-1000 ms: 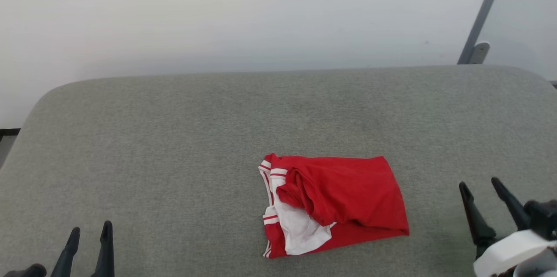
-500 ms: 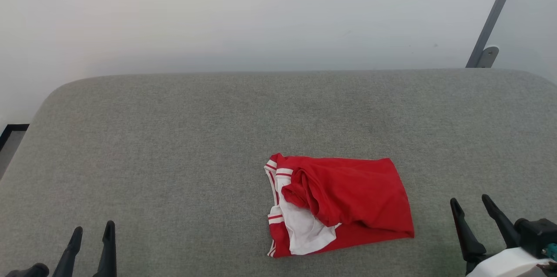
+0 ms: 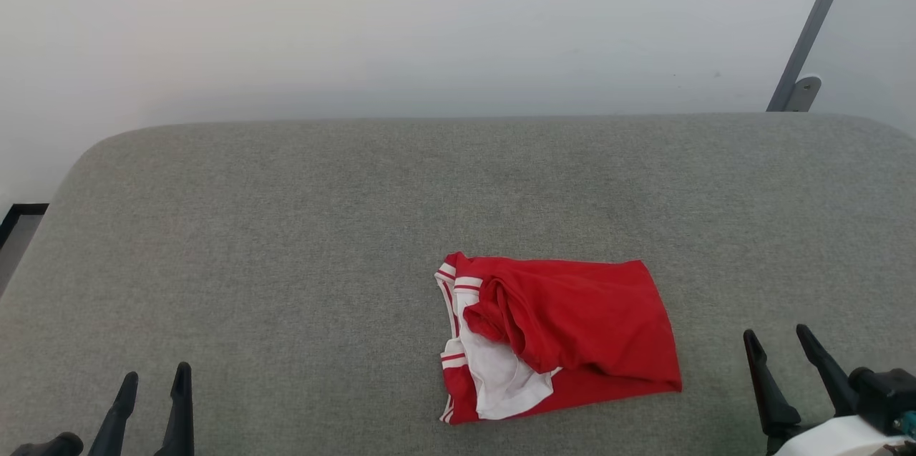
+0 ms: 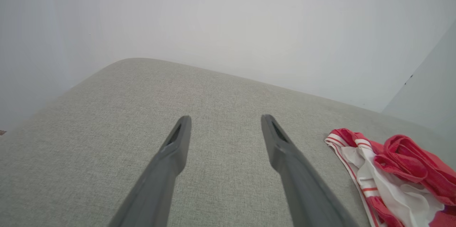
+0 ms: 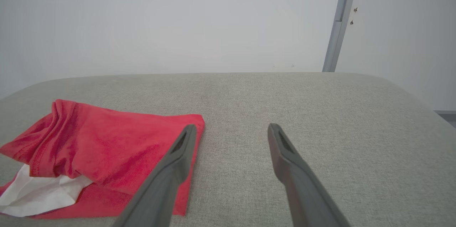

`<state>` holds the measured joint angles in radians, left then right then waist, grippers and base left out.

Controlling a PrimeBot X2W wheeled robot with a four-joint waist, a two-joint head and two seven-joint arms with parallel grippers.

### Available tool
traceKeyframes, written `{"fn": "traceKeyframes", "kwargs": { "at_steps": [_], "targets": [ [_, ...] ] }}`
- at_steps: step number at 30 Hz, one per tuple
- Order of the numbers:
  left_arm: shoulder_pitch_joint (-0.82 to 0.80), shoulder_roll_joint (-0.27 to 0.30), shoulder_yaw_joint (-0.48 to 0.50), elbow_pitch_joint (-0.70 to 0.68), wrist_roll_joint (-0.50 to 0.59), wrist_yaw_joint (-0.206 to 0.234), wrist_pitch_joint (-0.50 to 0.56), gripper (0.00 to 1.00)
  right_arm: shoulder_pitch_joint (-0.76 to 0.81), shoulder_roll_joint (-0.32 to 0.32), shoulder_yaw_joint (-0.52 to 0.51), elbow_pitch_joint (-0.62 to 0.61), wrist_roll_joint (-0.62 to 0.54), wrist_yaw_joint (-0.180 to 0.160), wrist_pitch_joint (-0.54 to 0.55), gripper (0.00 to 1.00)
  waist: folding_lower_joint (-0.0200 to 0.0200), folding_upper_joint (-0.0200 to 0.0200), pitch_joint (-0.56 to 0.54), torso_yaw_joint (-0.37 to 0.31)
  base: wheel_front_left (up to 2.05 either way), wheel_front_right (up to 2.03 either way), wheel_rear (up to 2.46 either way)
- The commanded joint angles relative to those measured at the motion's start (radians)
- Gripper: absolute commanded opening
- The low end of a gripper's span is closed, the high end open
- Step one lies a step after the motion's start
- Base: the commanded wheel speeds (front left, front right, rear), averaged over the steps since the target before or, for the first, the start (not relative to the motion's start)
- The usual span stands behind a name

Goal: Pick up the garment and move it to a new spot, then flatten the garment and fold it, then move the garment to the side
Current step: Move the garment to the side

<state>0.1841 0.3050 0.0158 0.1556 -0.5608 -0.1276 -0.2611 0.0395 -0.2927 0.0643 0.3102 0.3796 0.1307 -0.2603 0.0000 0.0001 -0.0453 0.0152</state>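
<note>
Garment (image 3: 581, 327) lies bundled on grey cushion (image 3: 286, 227) — red over white.

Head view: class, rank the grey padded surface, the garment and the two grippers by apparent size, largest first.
1. Grey padded surface.
2. Garment.
3. Left gripper and right gripper: left unranked, because the bottom edge cuts both off.
</note>
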Motion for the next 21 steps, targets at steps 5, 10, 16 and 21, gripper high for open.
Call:
{"fn": "traceKeyframes", "kwargs": {
  "at_steps": [5, 10, 16, 21],
  "targets": [
    [-0.016, -0.002, -0.007, -0.005, 0.004, -0.003, -0.005, 1.00, 0.009, 0.007, 0.007, -0.003, -0.001, 0.000, -0.005, 1.00, 0.0000, -0.0001, 0.002, 0.006, 0.00, 0.00, 0.00],
    [-0.025, -0.004, -0.016, -0.005, 0.004, -0.003, -0.005, 1.00, 0.002, 0.005, 0.011, 0.003, 0.003, 0.000, -0.005, 1.00, 0.0000, -0.0001, 0.003, 0.020, 0.00, 0.00, 0.00],
    [-0.038, -0.010, -0.021, -0.007, 0.005, -0.003, -0.005, 1.00, -0.011, 0.000, 0.019, 0.009, 0.022, 0.000, 0.002, 1.00, 0.0000, -0.0001, 0.005, 0.035, 0.00, 0.00, 0.00],
    [-0.041, -0.018, -0.024, -0.010, 0.008, -0.003, -0.005, 1.00, -0.058, -0.029, 0.044, 0.021, 0.056, 0.000, 0.091, 1.00, 0.0000, -0.0001, 0.014, 0.046, 0.00, 0.00, 0.00]
  ]
}}
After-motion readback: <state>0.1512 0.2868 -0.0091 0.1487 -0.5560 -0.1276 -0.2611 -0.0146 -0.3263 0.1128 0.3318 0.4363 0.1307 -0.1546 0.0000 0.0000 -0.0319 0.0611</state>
